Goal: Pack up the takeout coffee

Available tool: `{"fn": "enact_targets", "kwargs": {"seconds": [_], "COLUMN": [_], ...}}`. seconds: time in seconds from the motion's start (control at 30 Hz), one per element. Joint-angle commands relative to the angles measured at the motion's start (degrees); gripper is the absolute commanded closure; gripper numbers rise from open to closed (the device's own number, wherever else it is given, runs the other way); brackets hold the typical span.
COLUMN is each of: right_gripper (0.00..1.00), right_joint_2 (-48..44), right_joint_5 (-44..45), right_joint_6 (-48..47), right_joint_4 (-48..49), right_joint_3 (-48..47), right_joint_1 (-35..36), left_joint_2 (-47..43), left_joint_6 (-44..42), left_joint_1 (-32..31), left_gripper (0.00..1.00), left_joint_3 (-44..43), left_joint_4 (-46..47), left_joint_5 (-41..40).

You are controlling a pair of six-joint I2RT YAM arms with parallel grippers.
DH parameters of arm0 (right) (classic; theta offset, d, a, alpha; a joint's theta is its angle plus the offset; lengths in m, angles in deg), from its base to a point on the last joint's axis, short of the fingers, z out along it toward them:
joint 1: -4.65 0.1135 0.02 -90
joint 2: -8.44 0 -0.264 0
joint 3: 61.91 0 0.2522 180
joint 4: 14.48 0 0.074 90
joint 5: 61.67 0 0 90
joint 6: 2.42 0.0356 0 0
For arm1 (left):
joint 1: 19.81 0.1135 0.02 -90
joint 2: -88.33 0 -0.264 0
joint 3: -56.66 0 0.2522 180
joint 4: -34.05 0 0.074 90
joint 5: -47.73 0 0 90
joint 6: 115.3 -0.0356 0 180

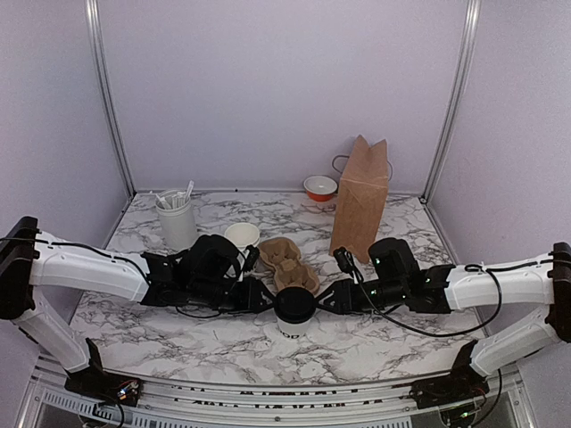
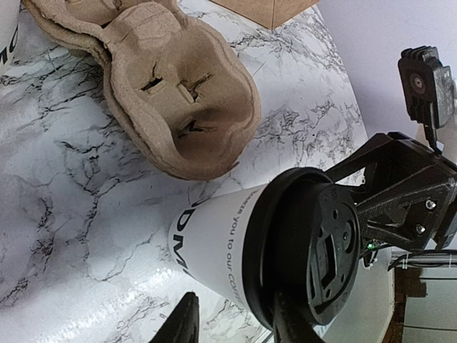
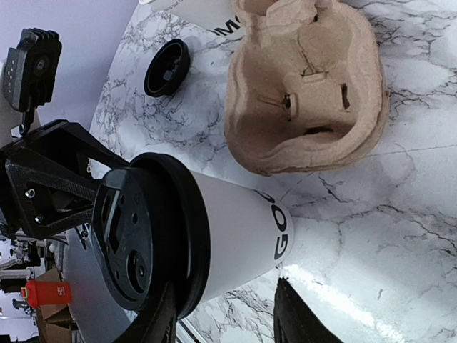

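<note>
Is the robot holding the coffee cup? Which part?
Cannot tell. The left hand and right hand are on opposite sides of the lidded coffee cup near its black lid, but whether either squeezes it is unclear.

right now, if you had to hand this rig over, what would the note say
Pincers: left pincer open at one side of the lidded coffee cup, right pincer open at the other; whether either touches it is unclear.
Things: the cup stands upright just in front of the cardboard cup carrier; the paper bag stands behind, to the right.
Done: lid on.
To do: nothing packed yet; the cup is neither in the carrier nor in the bag.
</note>
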State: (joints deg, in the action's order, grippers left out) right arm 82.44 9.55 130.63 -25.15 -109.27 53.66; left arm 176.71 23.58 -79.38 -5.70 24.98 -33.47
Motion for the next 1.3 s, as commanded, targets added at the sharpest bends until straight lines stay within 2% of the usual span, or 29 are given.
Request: {"fn": "enact_targets", "kwargs": {"seconds": [0.0,0.2,0.37,0.77,1.27], "right_gripper": [0.56,0.57,0.57,0.56,0.56], "right_joint_2": [2.9,4.9,3.9,-0.2,-2.2], "right_joint_5": [3.2,3.7,5.3,6.5,9.5], "right_joint_6": [-0.8,1.1,1.2,1.2,1.1], "right_joint_4": [-7.1,-4.7,-6.7,-8.4,-9.2], "right_joint_3": [0.5,1.5,-0.3,-8.3,-10.1], "right_joint_1": [1.1,3.5,4.4,5.1,4.8], "left_joint_2": [5.2,6.4,5.7,3.3,1.4], "left_joint_6": [-0.8,-0.6,-1.0,-5.7,-7.6], "left_joint_1": [0.0,0.0,0.0,0.1,0.0], "left_gripper": [0.65,0.65,0.66,0.65,0.65], "left_joint_3": [4.1,5.6,5.7,-4.6,-10.2], "left_joint_4": [-8.5,-8.5,-8.8,-14.6,-16.4], "left_joint_5": [-2.9,-3.7,-3.8,-4.8,-3.3]}}
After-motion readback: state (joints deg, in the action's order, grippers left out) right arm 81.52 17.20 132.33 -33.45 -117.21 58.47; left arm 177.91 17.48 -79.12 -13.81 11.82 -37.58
